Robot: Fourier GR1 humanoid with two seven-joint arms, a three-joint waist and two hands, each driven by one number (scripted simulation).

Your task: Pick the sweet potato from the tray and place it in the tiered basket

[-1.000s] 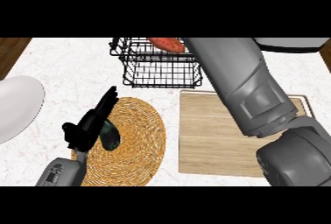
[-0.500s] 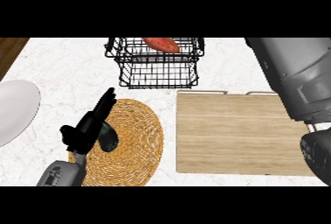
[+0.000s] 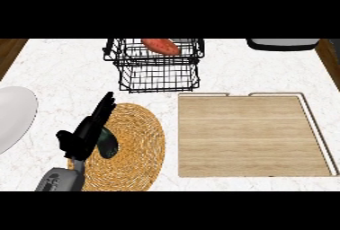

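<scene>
Looking steeply down in the head view, the only one given, the sweet potato (image 3: 159, 46) lies in the upper tier of the black wire tiered basket (image 3: 156, 65), which stands at the far edge of the counter (image 3: 252, 67), near its middle. It rests lengthwise across the wire floor, apart from any hand, so the placing step appears done.

The wooden tray (image 3: 249, 134) sits toward the counter's right side, its raised rim running round the far and right edges; nothing lies on its surface, which fits the potato having been lifted from it.

The left hand (image 3: 86, 134) shows at the near-left part of the counter, above a round woven mat (image 3: 133, 143). Its fingers are straight and point toward the far edge, the thumb out to the side, and it grasps nothing; it looks to be resting out of the way. A dark object (image 3: 107, 143) lies on the mat just beside that hand; what it is cannot be told.

The right hand does not show at all.

A white plate (image 3: 13, 117) is cut by the left edge, and a grey object (image 3: 282, 43) sits at the far-right corner.
</scene>
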